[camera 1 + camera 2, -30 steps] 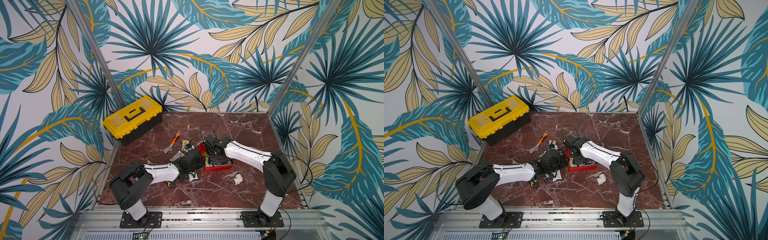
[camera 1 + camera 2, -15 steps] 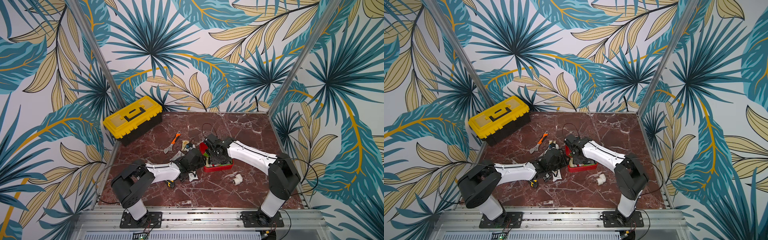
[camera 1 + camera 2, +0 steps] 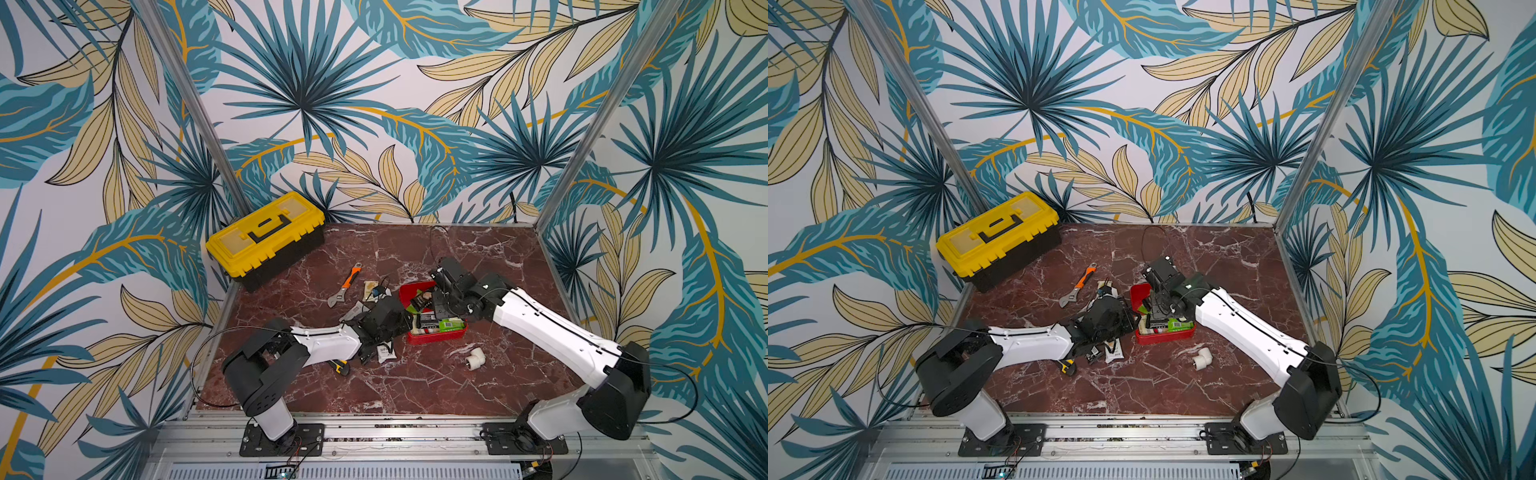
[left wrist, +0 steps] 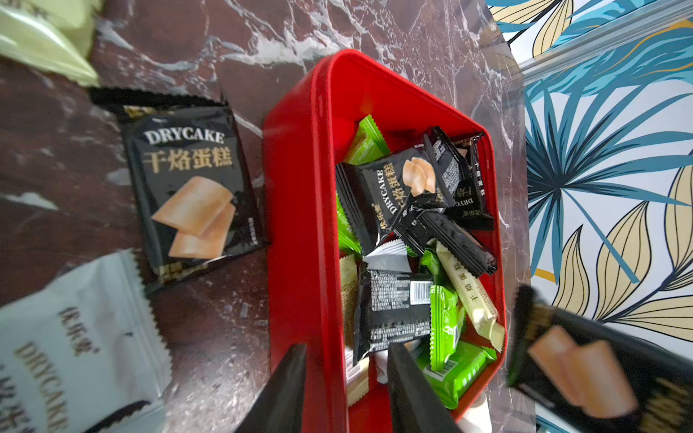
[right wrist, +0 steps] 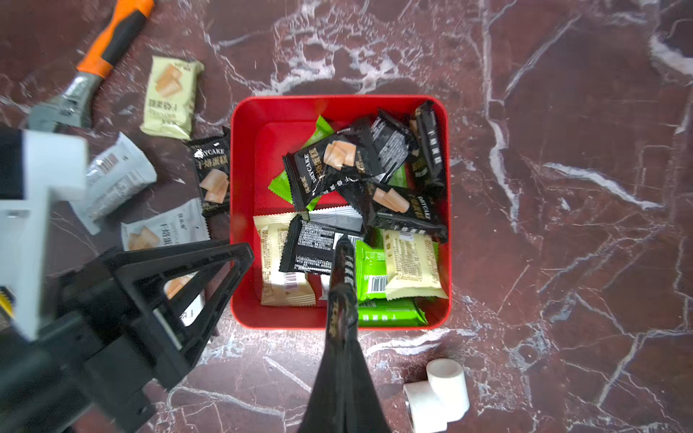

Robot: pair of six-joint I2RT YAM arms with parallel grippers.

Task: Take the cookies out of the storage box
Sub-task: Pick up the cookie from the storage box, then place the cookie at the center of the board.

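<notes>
My right fingers (image 5: 339,382) pressed together on a black cookie packet (image 4: 585,360) above the storage box (image 5: 243,195), left fingers (image 4: 408,397) half spread astride its wall, cookies (image 5: 330,165) heaped inside, others on the desk (image 5: 562,112)

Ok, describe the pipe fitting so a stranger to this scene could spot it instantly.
On the red-brown marble tabletop, find the red storage box of snack packets near the middle. Just in front of it, toward the right arm's base, lies the white pipe elbow: a plain bent tube, unlike the flat printed wrappers.
</notes>
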